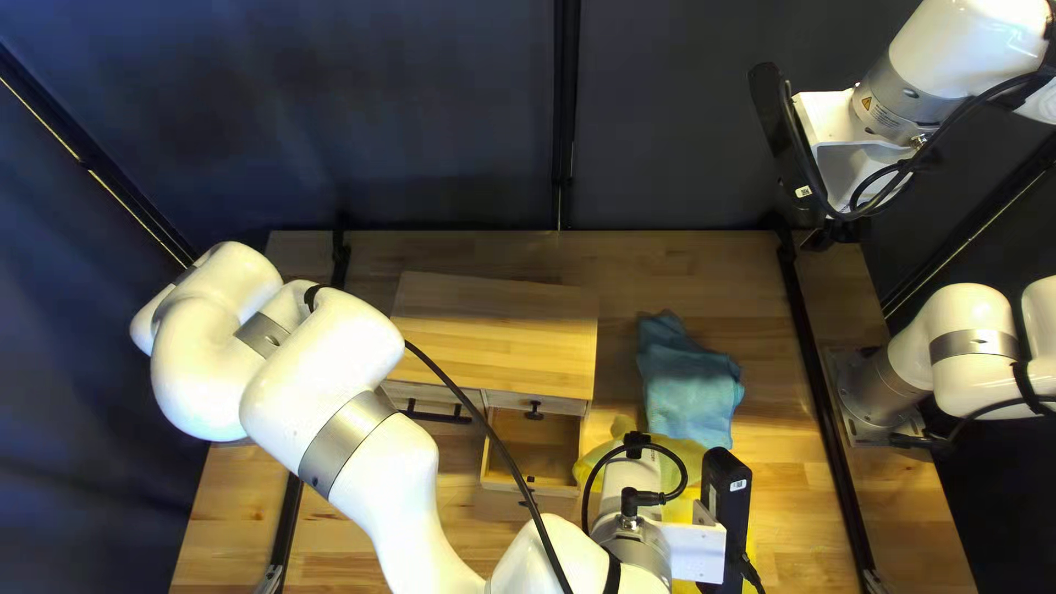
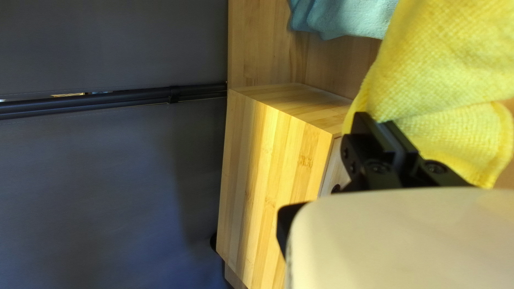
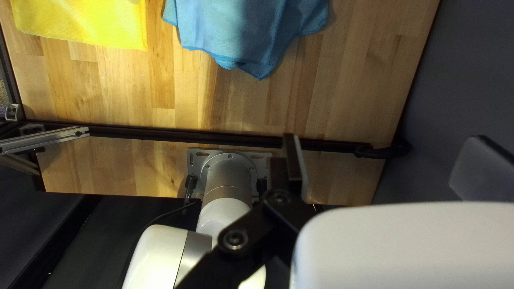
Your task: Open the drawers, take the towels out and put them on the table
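1. The left tool (image 2: pixel 377 126) was closed tight on a fold of the yellow towel (image 2: pixel 437 68), pinching it from both sides.
2. That towel hung above the surface (image 1: pixel 742 280), just right of the open drawer (image 1: pixel 532 454) in the top left view.
3. The blue towel (image 1: pixel 689 384) lay crumpled on the surface just beyond the yellow one, beside the drawer unit (image 1: pixel 495 334).
4. The right tool (image 1: pixel 780 124) hung raised near the far right corner, fingers spread wide and holding nothing.
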### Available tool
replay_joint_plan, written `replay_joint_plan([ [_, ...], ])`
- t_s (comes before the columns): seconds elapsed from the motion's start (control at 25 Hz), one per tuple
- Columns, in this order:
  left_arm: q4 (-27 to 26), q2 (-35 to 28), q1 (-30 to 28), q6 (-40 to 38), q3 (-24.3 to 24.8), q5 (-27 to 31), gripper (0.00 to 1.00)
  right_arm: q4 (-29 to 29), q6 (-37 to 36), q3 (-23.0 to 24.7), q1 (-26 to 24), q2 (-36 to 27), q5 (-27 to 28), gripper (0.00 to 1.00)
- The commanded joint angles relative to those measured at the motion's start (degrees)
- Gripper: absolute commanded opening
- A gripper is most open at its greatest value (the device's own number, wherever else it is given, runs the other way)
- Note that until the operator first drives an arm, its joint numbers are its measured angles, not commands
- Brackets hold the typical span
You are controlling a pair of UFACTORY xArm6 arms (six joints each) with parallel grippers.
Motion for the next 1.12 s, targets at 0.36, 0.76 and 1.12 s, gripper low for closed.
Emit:
replay_joint_plan([
  [0.36,1.07,-7.29,1.58,-17.59,13.32,-10.25,0.0,0.0,0.0,0.0,0.0,0.0,0.0,1.0],
  [0.76,1.71,-5.19,0.99,-28.35,11.48,-9.98,0.0,0.0,0.0,0.0,0.0,0.0,0.0,1.0],
  [1.12,1.73,2.99,0.03,-30.05,1.98,-8.99,0.0,0.0,0.0,0.0,0.0,0.0,0.0,1.0],
])
